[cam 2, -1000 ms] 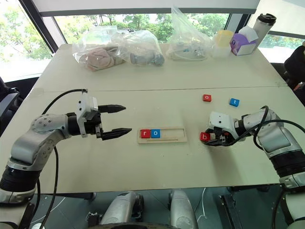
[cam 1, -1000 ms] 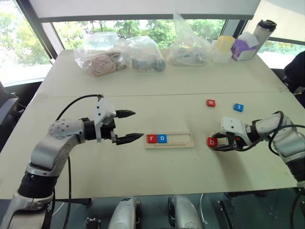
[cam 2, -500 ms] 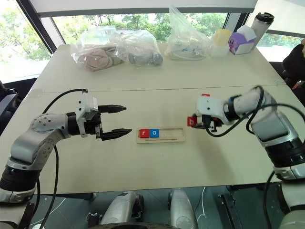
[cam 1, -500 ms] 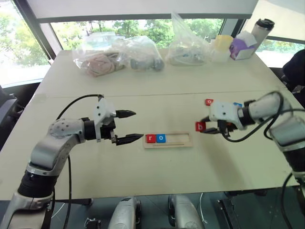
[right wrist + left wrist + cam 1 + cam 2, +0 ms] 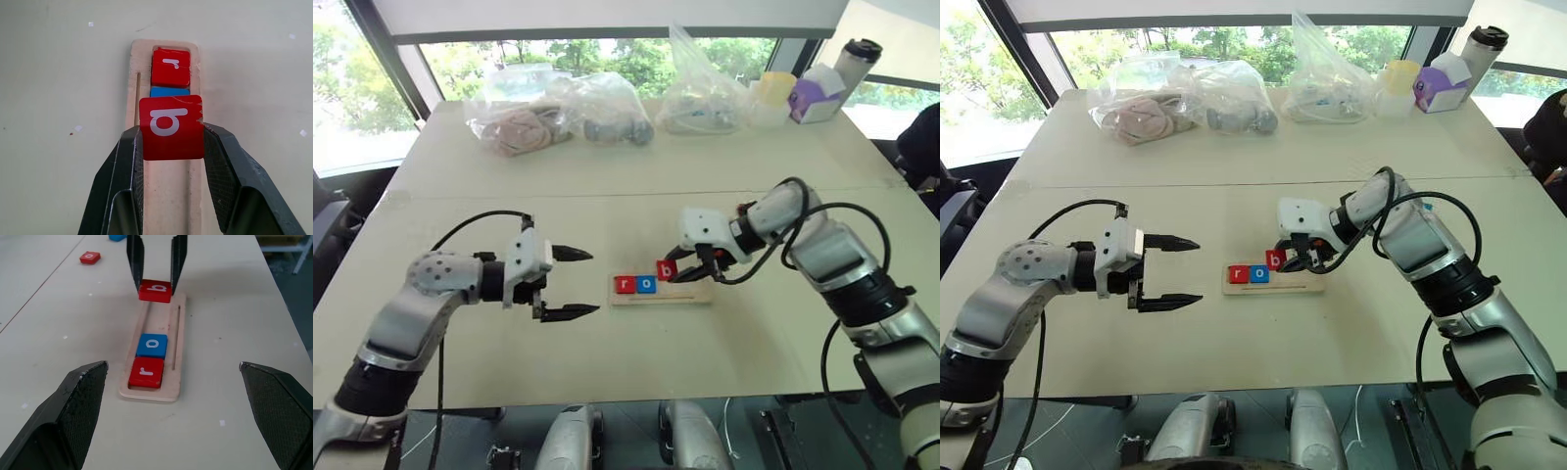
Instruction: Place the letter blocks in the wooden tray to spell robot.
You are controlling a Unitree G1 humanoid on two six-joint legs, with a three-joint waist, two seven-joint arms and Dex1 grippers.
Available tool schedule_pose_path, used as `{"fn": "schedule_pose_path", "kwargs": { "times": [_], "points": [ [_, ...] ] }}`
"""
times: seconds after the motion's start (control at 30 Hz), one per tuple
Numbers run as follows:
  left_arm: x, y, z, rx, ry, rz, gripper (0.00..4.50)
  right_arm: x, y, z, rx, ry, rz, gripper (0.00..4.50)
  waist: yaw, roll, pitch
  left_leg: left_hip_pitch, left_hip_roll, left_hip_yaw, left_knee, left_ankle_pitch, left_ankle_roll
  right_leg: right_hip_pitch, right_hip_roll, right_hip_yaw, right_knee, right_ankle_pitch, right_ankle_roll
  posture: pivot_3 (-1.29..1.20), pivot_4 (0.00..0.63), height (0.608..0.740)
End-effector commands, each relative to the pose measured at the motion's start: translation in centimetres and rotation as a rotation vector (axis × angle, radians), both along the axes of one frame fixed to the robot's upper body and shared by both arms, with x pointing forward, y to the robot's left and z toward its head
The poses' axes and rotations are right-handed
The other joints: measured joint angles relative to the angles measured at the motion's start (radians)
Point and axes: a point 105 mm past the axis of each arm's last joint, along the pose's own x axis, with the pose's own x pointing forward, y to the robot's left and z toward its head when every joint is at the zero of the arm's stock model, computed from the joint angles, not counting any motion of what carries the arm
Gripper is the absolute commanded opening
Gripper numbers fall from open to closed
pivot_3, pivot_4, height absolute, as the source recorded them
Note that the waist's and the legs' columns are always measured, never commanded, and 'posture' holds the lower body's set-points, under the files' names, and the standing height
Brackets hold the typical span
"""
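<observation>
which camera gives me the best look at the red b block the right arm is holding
The right wrist view: the red b block sits large and centred between the right end effector's fingers, over the wooden tray. The left wrist view shows it smaller, above the tray's groove. Both eye views show it tiny beside the blue o block.

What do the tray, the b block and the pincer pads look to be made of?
Tray: pale, unfinished-looking wood, matte, with a faint grain. B block: glossy red paint with a white letter; chipped along one edge, pale beneath, so probably painted wood, though that is uncertain. Right pincer pads: black with a fine cross-hatched texture, likely rubber or plastic.
</observation>
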Motion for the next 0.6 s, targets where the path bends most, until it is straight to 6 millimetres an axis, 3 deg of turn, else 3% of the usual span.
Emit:
{"fn": "schedule_pose_path", "kwargs": {
  "times": [0.03,0.4,0.6],
  "points": [
    [-0.5,-0.2,0.2,0.046,-0.045,-0.049,4.5,0.3,0.1,0.2,-0.013,-0.013,0.0,1.12,0.001,0.0,0.0,0.0,0.0,0.0,0.0,0.0,0.0,0.0,0.0,0.0,0.0,0.0,0.0,0.0,0.15,0.74],
    [0.0,0.1,0.3,0.058,-0.058,-0.031,4.5,1.6,-0.7,-2.4,-0.061,0.016,-0.061,1.12,0.001,0.0,0.0,0.0,0.0,0.0,0.0,0.0,0.0,0.0,0.001,-0.001,0.001,0.0,0.0,0.0,0.15,0.74],
    [0.2,0.0,0.4,0.051,-0.06,-0.021,4.5,1.6,-0.4,-2.7,-0.056,0.034,-0.057,1.12,0.001,0.0,0.0,0.0,0.0,0.001,0.0,0.0,0.0,0.0,0.004,-0.001,0.001,0.001,0.001,0.0,0.15,0.74]
  ]
}}
